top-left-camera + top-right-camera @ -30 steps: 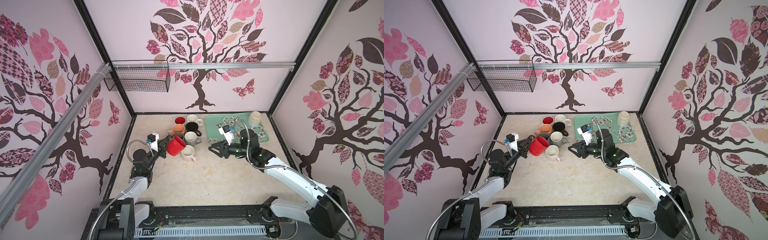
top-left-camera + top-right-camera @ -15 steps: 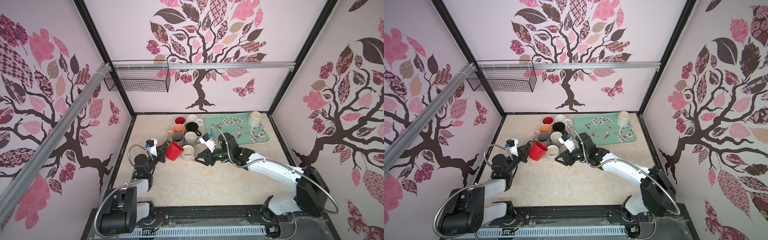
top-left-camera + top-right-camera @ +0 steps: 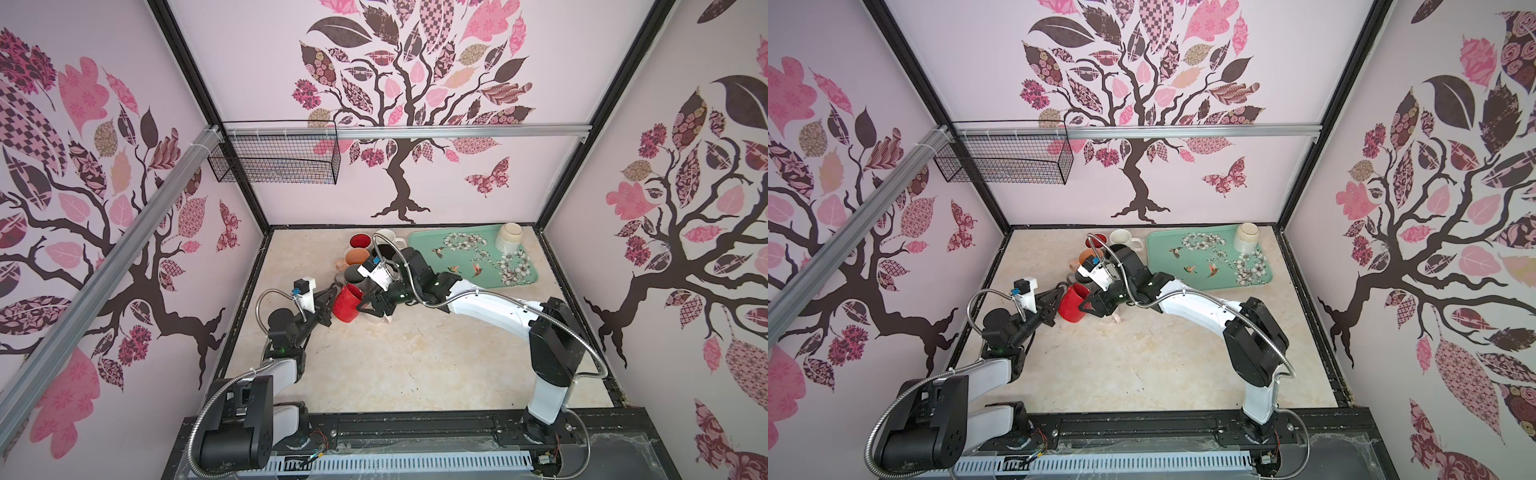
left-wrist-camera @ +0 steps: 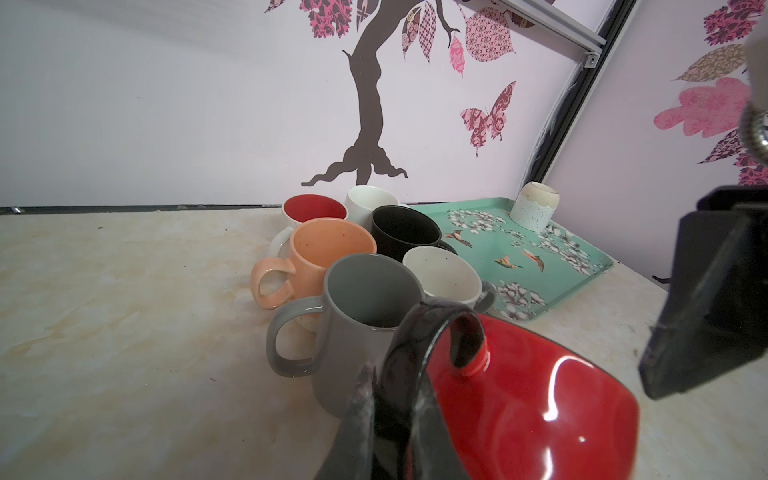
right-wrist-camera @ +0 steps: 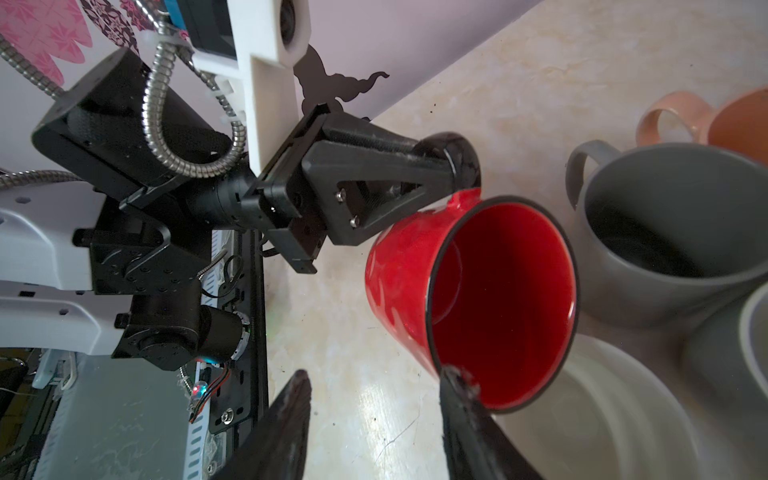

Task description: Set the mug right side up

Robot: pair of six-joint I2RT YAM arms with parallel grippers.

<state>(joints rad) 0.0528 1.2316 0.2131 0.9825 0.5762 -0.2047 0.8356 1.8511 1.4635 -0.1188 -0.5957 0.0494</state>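
left gripper [image 5: 449, 166]: pinched shut on the black handle [image 4: 436, 332] of the red mug; reaches in from the left side of the table [image 3: 395, 365].

red mug [image 3: 347, 305]: tipped near sideways, just in front of the cluster of mugs. long axis roughly front to back across the table, base toward the front edge, open mouth toward the other mugs. cannot tell whether its lower side rests on the table.

right gripper [image 5: 374, 382]: jaws apart, nothing held. set about the near wall at the rim, one finger outside, the other at the lip; contact unclear. nearer the mouth end, so judged better placed to take the rim for the turn upright.

grey mug [image 5: 665, 232], white mug [image 5: 602, 415]: upright, close by the red mouth; possible knock as the mouth swings up.

tray [image 3: 424, 251]: well apart, far right.
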